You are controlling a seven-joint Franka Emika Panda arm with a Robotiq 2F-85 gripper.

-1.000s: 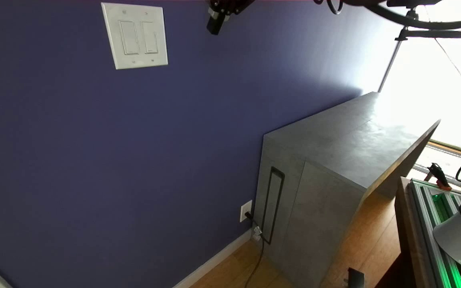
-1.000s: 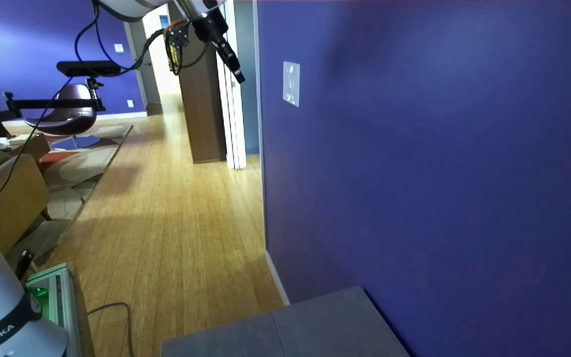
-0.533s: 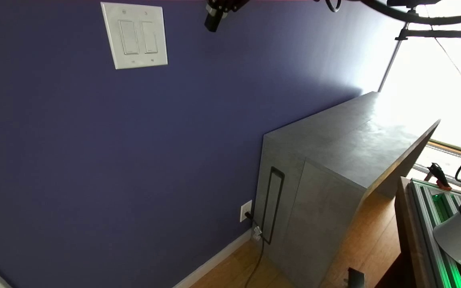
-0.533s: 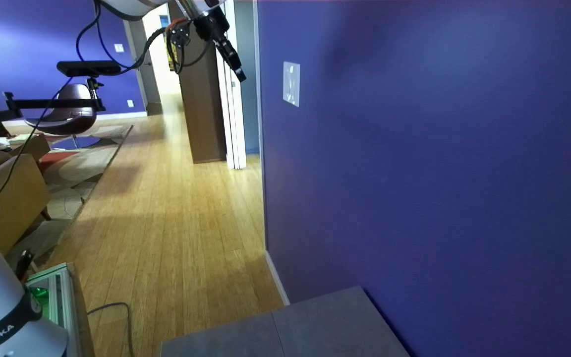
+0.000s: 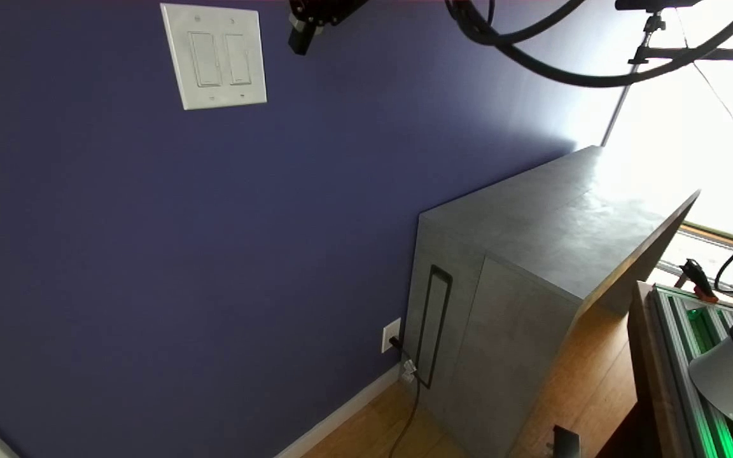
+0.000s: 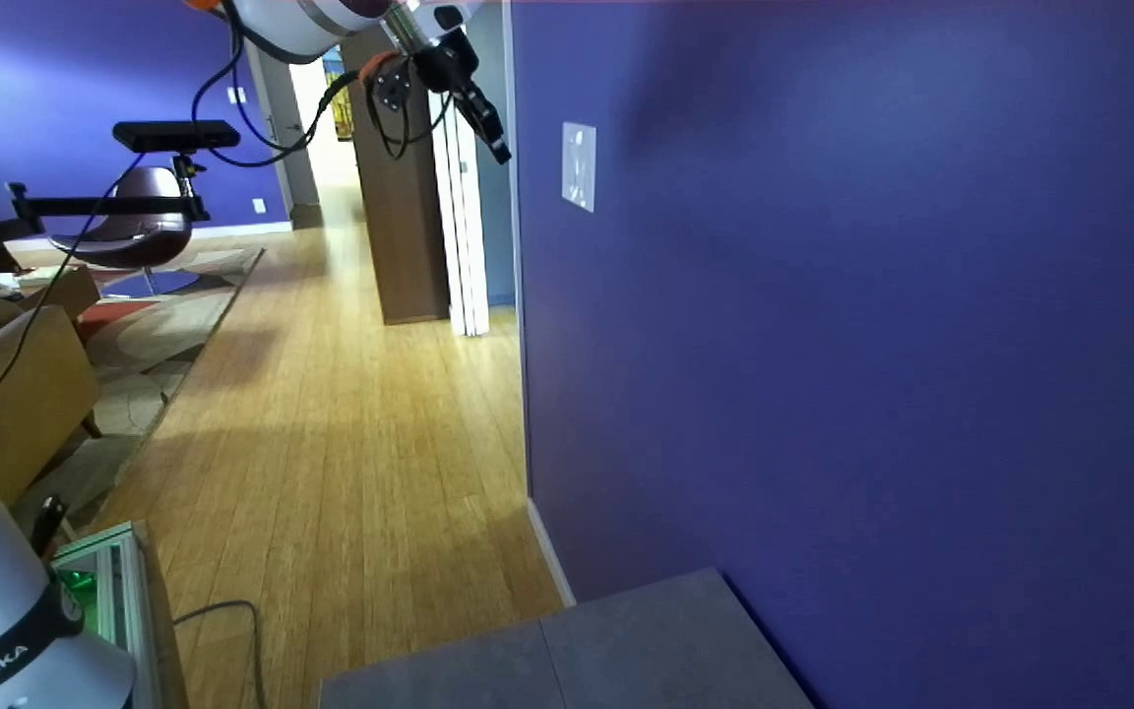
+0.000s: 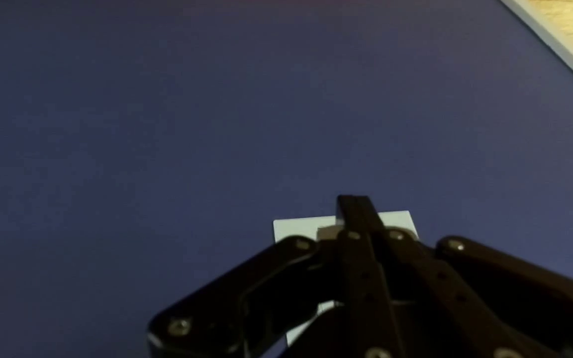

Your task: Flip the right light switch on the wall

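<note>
Wall: flat, matte, dark blue-purple; spans centre to nine o'clock in an exterior view. White baseboard along its foot, at six.

Switch plate: white, nearly square, mounted toward eleven o'clock.

Right light switch: tall, narrow white rocker in that plate, at three o'clock of its twin paddle; tilt too fine to read.

Outlet: small, white, low on the wall, near six o'clock; cord plugged in, trailing down.

Cabinet: grey, beside the wall, at three o'clock.

Floor: pale wood boards, at eight o'clock in an exterior view. Patterned rug between it and a tan upholstered seat at nine; dark shell chair between nine and ten; brown panel at ten.

Arm: white link entering toward eleven o'clock; base at eight. Black cable loops at two in an exterior view.

Gripper: black, inclined toward five o'clock, at nine o'clock of the switch plate. In an exterior view its fingertips stand at three o'clock of the plate, angled between six and seven. Apart from the plate in both exterior views. Wrist view: fingers closed, side by side, aimed toward twelve, covering much of the plate.
</note>
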